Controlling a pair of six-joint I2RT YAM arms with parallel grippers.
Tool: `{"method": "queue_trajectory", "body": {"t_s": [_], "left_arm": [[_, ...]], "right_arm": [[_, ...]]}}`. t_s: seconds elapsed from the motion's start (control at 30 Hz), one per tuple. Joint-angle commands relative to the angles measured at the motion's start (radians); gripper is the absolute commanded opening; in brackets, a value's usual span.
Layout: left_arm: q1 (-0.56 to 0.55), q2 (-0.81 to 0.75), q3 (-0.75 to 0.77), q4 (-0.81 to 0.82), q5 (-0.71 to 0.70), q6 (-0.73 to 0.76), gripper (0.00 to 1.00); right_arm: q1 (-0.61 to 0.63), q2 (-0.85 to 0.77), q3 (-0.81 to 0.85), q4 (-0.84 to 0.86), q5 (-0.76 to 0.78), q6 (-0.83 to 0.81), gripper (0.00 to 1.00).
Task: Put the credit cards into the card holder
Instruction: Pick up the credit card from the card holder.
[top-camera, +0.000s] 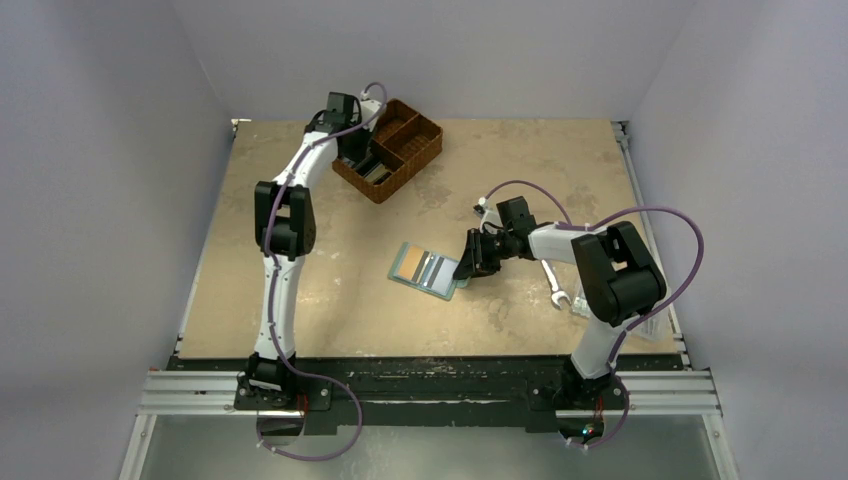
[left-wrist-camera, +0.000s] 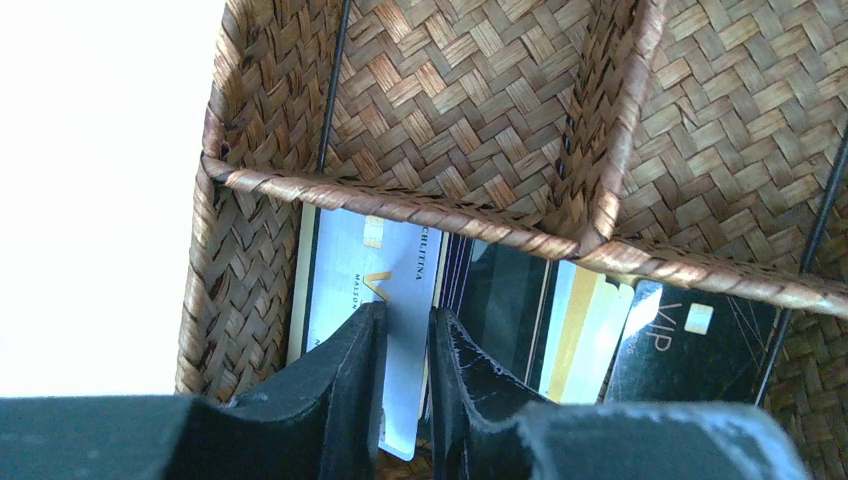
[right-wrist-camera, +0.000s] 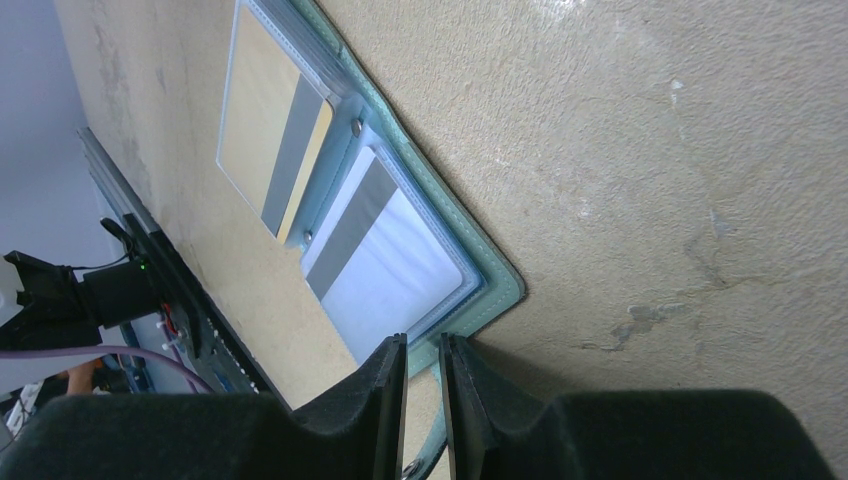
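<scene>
Open teal card holder (top-camera: 428, 270) flat mid-table (top-camera: 330, 320), yellow card (right-wrist-camera: 255, 140) and pale card (right-wrist-camera: 390, 270) in its sleeves, right claw (right-wrist-camera: 424, 400) pinched on its edge, left claw (left-wrist-camera: 407, 390) down in wicker basket (top-camera: 415, 165), nearly closed about a white card (left-wrist-camera: 345, 270), grip unclear.

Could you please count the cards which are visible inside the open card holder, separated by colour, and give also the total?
Yellowish card, with a grey stripe: 1
White card, with a grey stripe: 1
Total: 2 cards showing in the card holder
</scene>
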Motion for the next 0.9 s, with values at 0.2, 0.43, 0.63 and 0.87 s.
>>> {"method": "queue_trajectory", "body": {"t_s": [0.2, 0.43, 0.63, 0.87], "left_arm": [[0.005, -0.136, -0.056, -0.036, 0.044, -0.013, 0.09], [0.005, -0.178, -0.094, 0.015, 0.018, -0.037, 0.00], [0.005, -0.197, -0.113, 0.058, -0.037, -0.058, 0.00], [0.011, -0.218, -0.132, 0.129, -0.070, -0.100, 0.00]], "right_arm": [[0.015, 0.034, -0.011, -0.007, 0.081, -0.025, 0.28], [0.017, 0.027, -0.012, -0.005, 0.081, -0.024, 0.28], [0.016, 0.021, -0.016, -0.002, 0.081, -0.025, 0.28], [0.016, 0.019, -0.016, -0.002, 0.078, -0.026, 0.28]]}}
